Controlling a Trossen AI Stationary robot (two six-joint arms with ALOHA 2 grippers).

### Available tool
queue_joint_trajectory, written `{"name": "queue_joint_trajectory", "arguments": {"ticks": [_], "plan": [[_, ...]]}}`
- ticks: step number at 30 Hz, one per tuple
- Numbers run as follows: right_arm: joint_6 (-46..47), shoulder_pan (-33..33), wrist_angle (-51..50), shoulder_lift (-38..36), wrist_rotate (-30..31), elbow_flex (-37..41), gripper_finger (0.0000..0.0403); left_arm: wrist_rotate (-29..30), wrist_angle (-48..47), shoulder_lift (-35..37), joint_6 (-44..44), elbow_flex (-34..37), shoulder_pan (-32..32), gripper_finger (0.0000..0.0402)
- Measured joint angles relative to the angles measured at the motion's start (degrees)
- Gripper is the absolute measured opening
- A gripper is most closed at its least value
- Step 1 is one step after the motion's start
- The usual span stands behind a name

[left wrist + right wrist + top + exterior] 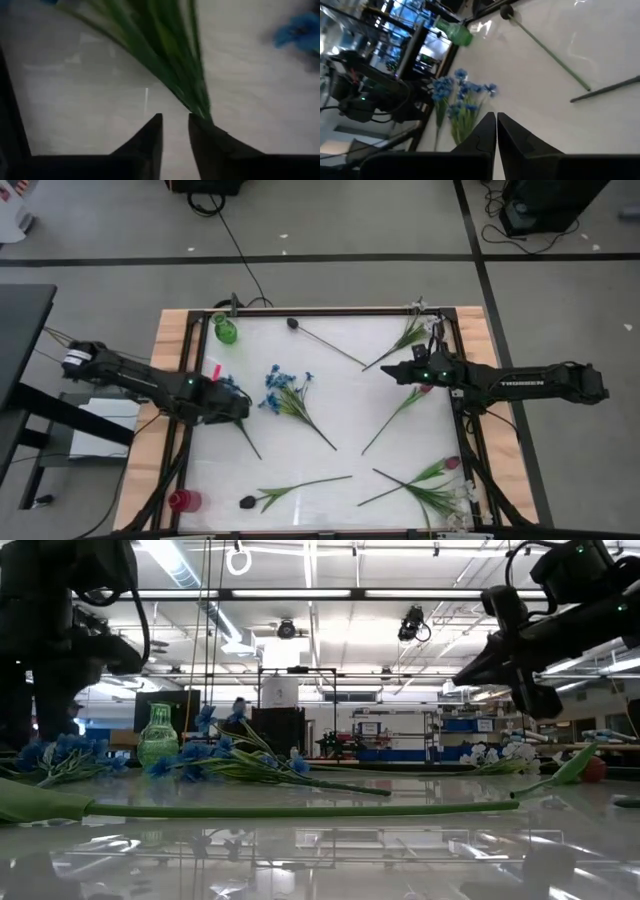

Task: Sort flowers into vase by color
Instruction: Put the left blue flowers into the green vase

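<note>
Several artificial flowers lie flat on the white table. My left gripper [243, 409] [175, 119] is low over the table's left side, fingers a little open, at the stem of a blue flower [229, 388] [165, 55]; the green stem runs up against one fingertip, with nothing between the fingers. A second blue bunch [285, 392] [462, 97] lies just to its right. My right gripper [390, 370] [496, 118] hangs shut and empty above the table's right half. A green vase [226, 331] [158, 735] stands at the far left corner, a red vase [184, 501] at the near left. My left gripper has the blue flower's stem [197, 107] against the outer side of one fingertip [200, 127], but I cannot tell whether it touches it. The stem lies on the table and is not between the fingers.
A dark-headed flower [292, 323] lies at the far edge and another [248, 502] at the near edge. White flowers [413, 325] lie at the far right, a pink one [425, 389] under the right arm, and more pink and white ones [440, 480] near right. A black frame [460, 430] borders the table.
</note>
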State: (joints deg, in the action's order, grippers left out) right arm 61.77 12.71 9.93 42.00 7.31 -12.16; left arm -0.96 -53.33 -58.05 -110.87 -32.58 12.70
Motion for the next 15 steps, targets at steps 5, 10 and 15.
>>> {"name": "queue_joint_trajectory", "arguments": {"ticks": [5, 10, 15], "plan": [[-3.0, 0.1, -0.8, 0.0, -0.5, 0.0, 0.0058, 1.2, 5.4, -3.9, -5.3, 0.0, 0.4, 0.0196], [-4.1, 1.2, -1.5, 0.0, -1.0, 0.0, 0.011, 5.6, 4.4, -6.8, -9.9, 0.0, 0.3, 0.0266], [-4.3, 2.0, -5.4, 0.0, -1.0, 0.0, 0.0139, 6.8, 2.3, -9.8, -11.4, 0.0, -0.8, 0.0273]]}}
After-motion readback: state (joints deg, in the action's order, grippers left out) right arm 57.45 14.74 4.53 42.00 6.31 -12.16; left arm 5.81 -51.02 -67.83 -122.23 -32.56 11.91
